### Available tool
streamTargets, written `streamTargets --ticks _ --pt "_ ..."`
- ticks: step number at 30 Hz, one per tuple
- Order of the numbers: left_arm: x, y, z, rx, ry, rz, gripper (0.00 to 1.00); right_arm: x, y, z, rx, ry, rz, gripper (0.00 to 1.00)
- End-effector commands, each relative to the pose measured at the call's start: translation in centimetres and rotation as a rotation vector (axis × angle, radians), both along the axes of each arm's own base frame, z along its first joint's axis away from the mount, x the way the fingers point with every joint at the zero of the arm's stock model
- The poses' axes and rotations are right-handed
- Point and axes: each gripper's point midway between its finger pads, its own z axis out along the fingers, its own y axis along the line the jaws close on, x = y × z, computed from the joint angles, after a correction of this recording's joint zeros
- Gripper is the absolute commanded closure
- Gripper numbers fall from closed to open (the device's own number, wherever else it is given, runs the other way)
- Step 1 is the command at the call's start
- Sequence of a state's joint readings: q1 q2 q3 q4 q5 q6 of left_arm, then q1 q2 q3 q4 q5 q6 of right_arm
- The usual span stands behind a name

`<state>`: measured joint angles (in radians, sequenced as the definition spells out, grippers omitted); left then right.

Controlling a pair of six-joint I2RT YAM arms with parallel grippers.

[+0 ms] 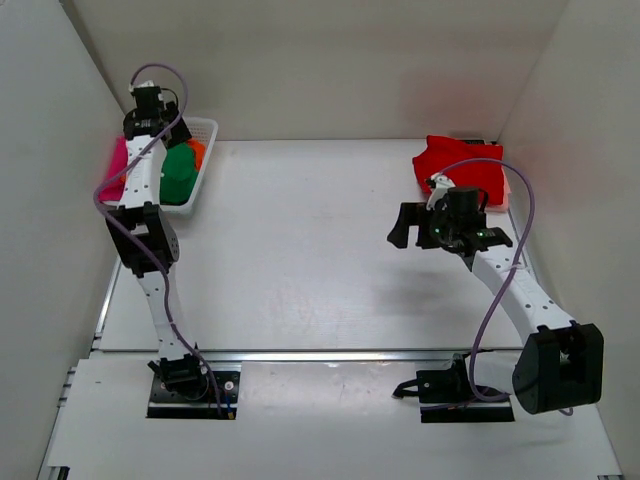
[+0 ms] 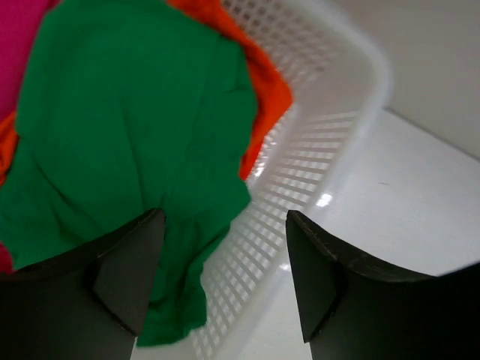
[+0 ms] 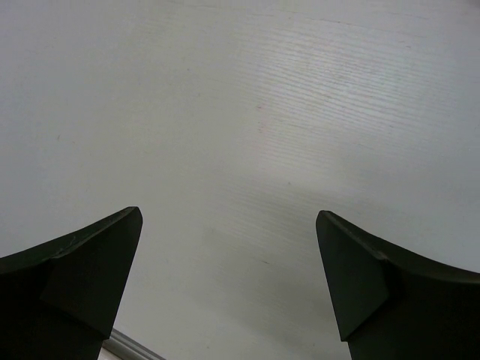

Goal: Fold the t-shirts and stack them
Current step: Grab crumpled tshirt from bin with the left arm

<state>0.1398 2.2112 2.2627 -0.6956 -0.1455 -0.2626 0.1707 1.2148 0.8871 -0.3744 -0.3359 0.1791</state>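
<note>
The green t-shirt (image 2: pixel 127 127) is a plain bright green, with no print. The orange t-shirt (image 2: pixel 268 90) and the magenta-pink t-shirt (image 2: pixel 16 45) are also plain. The basket (image 2: pixel 330 135) is white, with a lattice pattern of small holes. The red t-shirt (image 1: pixel 455 162) is plain red. The table (image 1: pixel 300 250) is white. My jaws are black.

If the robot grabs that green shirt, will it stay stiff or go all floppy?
Probably floppy: the green shirt lies in soft rumpled folds in the basket. It is likely light, since it looks like thin cloth. It may tug the orange shirt along, because it lies over it.
</note>
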Motion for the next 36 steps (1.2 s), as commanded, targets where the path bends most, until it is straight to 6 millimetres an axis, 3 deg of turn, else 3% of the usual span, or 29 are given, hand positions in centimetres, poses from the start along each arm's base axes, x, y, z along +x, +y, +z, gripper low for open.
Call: streamTargets --ticks 1,3,4,7,10,11,12,13,14,16,18,21,22,23,24,27,30,32,34,35,36 --pt "0.7 3.0 -2.8 -0.019 0.030 0.105 0.23 1.1 -0.7 3.6 0.004 -0.118 0.011 0.01" --pt "1.1 4.3 -5.4 -0.022 0.063 0.132 0.22 1.3 -1.3 3.6 -0.007 -0.121 0.000 0.01" --pt "1.0 4.5 -7.6 -0.010 0.113 0.143 0.21 1.2 -1.1 3.7 0.001 -0.118 0.005 0.00" --pt "1.3 5.3 -10.7 0.064 0.179 0.171 0.16 1.3 -1.7 3.3 0.002 -0.106 -0.009 0.01" --pt "0.8 5.9 -14.3 0.074 0.255 0.193 0.18 1.1 -2.0 2.7 0.015 -0.092 -0.019 0.01" --pt "0.9 6.0 -15.4 0.051 0.265 0.188 0.29 1.1 -2.1 2.3 0.018 -0.087 -0.025 0.01" --pt "0.9 5.6 -16.1 0.029 0.275 0.180 0.66 1.2 -2.1 2.5 0.021 -0.096 -0.024 0.01" --pt "0.8 5.6 -16.4 0.017 0.278 0.187 0.87 0.9 -1.9 2.2 0.021 -0.085 -0.018 0.01" --pt "0.9 5.5 -16.1 0.013 0.276 0.185 0.96 1.0 -2.1 2.0 0.020 -0.079 -0.026 0.01" --pt "1.3 4.7 -15.3 0.017 0.258 0.156 1.00 1.0 -1.8 1.8 0.011 -0.071 -0.018 0.01" --pt "2.1 4.0 -9.7 0.045 0.150 0.132 0.96 0.7 -1.4 1.6 0.022 -0.065 -0.010 0.00" --pt "1.5 3.8 -3.9 0.060 0.048 0.138 0.91 0.2 -0.7 1.5 0.035 -0.061 0.002 0.01" --pt "0.5 4.1 -1.6 0.057 0.008 0.152 1.00 0.2 -0.5 1.8 0.046 -0.066 0.001 0.01" --pt "0.1 3.9 -1.9 0.050 0.005 0.149 1.00 0.0 -0.3 1.8 0.048 -0.068 0.005 0.01" --pt "0.0 3.6 1.4 0.047 -0.076 0.147 1.00 -0.1 -0.4 1.6 0.048 -0.066 0.001 0.01" --pt "-2.2 3.7 5.8 0.061 -0.166 0.159 1.00 -0.6 -0.3 1.8 0.067 -0.064 0.007 0.00" --pt "-3.3 2.2 10.7 0.057 -0.271 0.115 1.00 -0.8 -0.4 2.0 0.065 -0.073 0.007 0.01" --pt "-4.4 -1.3 15.4 -0.002 -0.383 -0.021 1.00 -0.8 -0.5 2.1 0.069 -0.083 -0.008 0.01" --pt "-5.2 -7.0 18.9 -0.099 -0.460 -0.230 1.00 -1.0 -0.4 1.9 0.072 -0.091 -0.004 0.00" --pt "-6.3 -9.8 21.8 -0.115 -0.505 -0.323 1.00 -1.0 -0.5 1.6 0.077 -0.084 -0.019 0.01" --pt "-7.3 -13.3 22.1 -0.124 -0.476 -0.403 1.00 -1.1 -0.1 1.5 0.086 -0.082 -0.010 0.01"
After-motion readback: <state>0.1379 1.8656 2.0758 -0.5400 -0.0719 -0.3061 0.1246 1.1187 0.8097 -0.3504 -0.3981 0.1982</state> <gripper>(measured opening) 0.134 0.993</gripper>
